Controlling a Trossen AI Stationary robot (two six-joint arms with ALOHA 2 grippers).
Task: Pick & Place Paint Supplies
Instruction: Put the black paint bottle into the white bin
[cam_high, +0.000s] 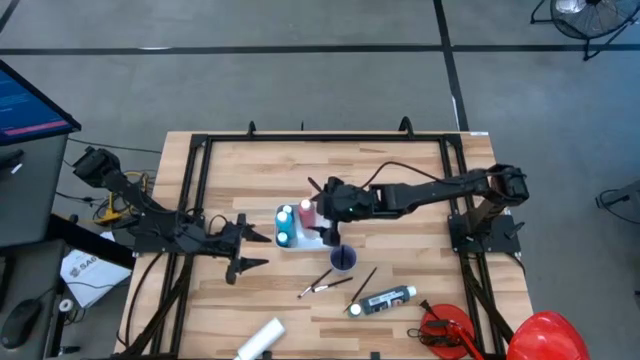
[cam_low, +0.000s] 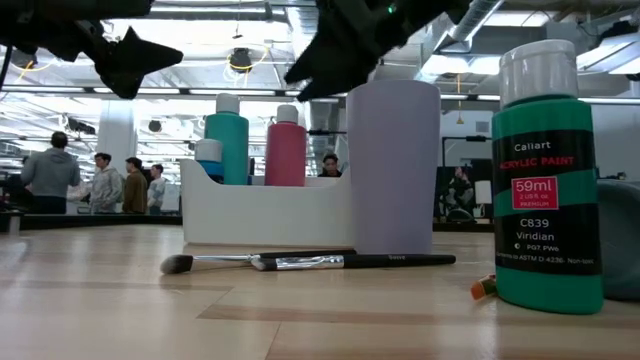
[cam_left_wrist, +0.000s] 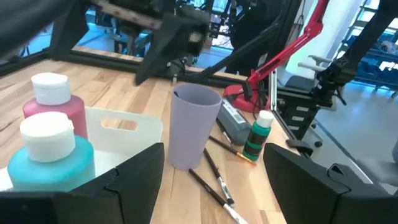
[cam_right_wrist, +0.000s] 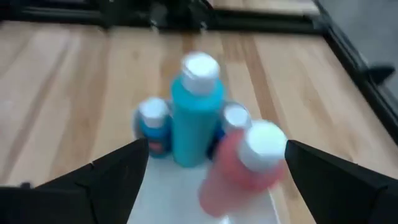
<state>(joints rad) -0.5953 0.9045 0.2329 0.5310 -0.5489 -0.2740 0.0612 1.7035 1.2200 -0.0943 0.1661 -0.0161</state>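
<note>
Your right gripper (cam_high: 322, 208) hangs empty, jaws wide, just above the pink bottle (cam_right_wrist: 239, 171) standing in the white caddy (cam_low: 265, 215). Drop off-centre and you tip it into the teal bottle (cam_right_wrist: 196, 112). Left gripper (cam_high: 250, 250) waits, parted, beside the caddy.
</note>
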